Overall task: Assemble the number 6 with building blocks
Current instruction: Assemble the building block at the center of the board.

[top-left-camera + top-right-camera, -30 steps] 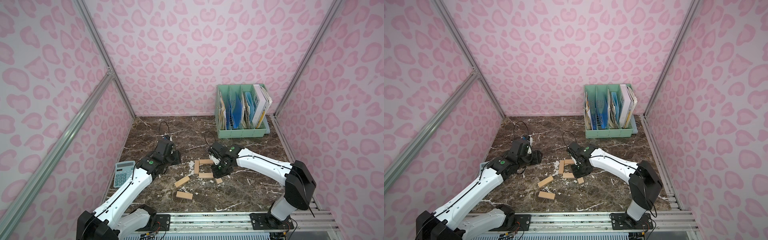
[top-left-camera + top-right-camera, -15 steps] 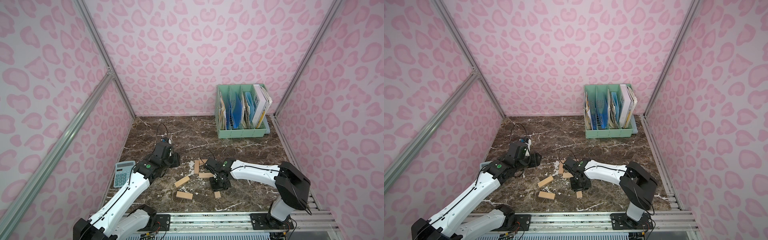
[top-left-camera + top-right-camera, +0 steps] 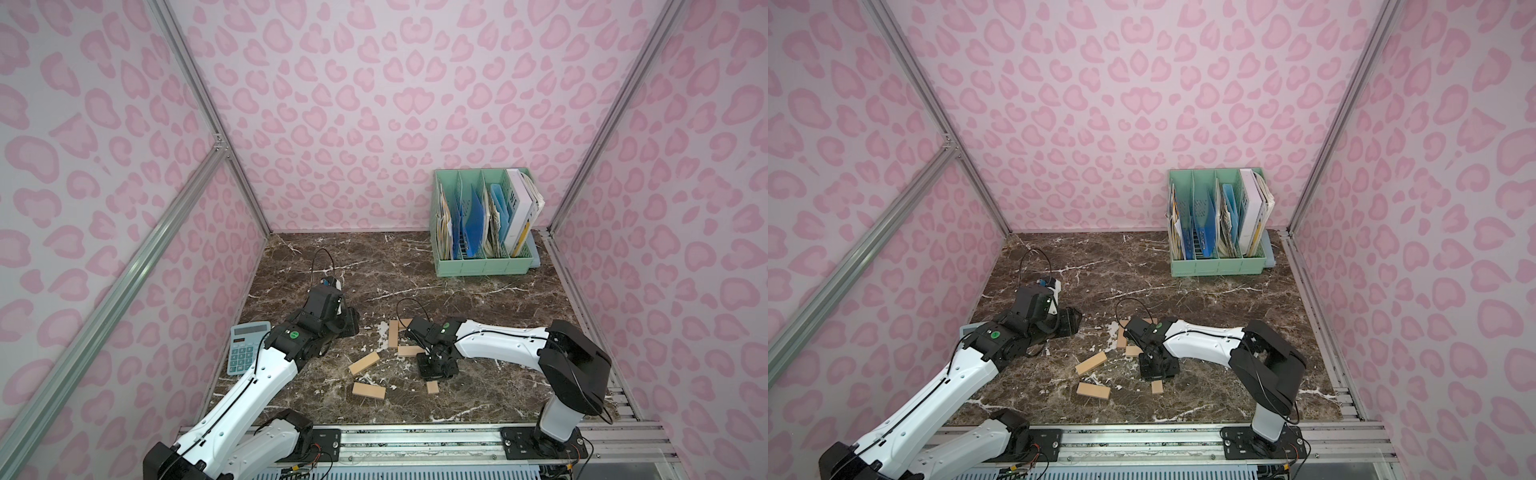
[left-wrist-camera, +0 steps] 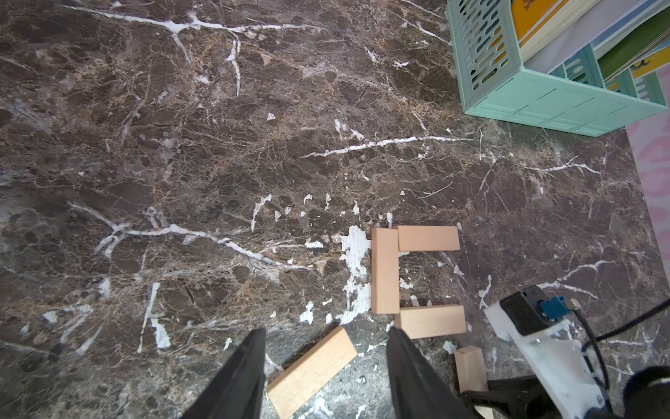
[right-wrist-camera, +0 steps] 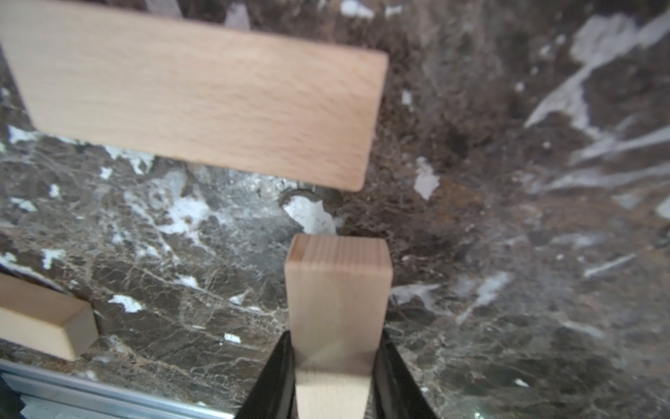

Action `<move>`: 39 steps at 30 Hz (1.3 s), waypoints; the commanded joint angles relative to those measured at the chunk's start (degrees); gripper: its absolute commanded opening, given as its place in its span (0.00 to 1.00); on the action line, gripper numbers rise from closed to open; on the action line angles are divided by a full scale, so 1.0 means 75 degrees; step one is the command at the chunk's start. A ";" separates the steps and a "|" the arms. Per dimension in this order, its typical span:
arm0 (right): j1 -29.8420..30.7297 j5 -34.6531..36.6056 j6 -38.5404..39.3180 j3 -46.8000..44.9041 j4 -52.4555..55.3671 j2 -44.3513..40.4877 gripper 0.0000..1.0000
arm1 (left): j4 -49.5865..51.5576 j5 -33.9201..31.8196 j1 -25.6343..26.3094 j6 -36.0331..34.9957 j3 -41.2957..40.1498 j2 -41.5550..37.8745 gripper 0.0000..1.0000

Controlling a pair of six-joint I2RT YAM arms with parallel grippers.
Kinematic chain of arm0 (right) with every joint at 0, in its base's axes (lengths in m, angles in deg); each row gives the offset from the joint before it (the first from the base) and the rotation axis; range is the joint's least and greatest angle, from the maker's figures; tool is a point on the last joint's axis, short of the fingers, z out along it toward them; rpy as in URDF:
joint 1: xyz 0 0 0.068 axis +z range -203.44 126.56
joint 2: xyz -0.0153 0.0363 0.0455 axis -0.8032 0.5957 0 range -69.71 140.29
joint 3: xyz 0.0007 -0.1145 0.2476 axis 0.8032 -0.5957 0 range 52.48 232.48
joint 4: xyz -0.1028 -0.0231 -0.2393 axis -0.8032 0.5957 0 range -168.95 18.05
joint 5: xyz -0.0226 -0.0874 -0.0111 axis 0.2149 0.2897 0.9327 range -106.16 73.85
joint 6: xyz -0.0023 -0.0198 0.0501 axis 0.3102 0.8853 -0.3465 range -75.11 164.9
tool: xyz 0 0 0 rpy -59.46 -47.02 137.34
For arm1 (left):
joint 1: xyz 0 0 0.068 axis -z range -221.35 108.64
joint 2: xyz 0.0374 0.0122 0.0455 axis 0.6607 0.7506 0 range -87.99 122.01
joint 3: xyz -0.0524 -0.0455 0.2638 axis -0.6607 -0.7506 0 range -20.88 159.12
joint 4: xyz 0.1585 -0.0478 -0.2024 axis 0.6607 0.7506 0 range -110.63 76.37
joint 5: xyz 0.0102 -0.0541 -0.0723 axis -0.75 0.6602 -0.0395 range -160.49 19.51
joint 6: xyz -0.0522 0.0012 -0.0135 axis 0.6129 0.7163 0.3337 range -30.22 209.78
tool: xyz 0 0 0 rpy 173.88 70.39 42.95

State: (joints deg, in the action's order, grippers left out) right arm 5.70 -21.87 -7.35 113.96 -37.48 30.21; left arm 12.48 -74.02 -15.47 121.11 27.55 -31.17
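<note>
Building block (image 5: 337,290) clamped in right tool (image 5: 335,341), end protruding past fingertips, left tool (image 4: 326,332) apart, empty

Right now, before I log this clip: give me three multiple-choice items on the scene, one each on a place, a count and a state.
1. Where does the calculator lie? A the robot's left side; B its right side; C back centre.
2. How many planks form the joined figure? A one; B three; C six.
3. The right pincer is: A open, empty; B shut on a plank; C shut on the calculator.
Answers: 1 A, it sits by the left arm in a top view. 2 B, the left wrist view shows one long side with two crossbars meeting it. 3 B, its fingers clamp the held plank in the right wrist view.
</note>
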 commanded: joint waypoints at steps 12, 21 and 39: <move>-0.0004 0.0106 -0.0028 0.0275 -0.0042 0.0242 0.13 | 0.0154 0.0008 0.0005 -0.0029 -0.0023 -0.0101 0.57; 0.0074 0.0082 -0.0194 0.0317 -0.0163 0.0313 0.13 | 0.0268 0.0047 0.0005 -0.0061 0.0012 -0.0207 0.57; 0.0147 0.0321 -0.0589 0.0218 -0.0116 0.0232 0.12 | 0.0353 0.0065 0.0121 -0.0082 0.0029 -0.0303 0.57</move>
State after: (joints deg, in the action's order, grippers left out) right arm 6.73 -20.69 -10.81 115.29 -39.23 32.05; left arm 14.77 -73.61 -14.70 121.11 27.41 -33.27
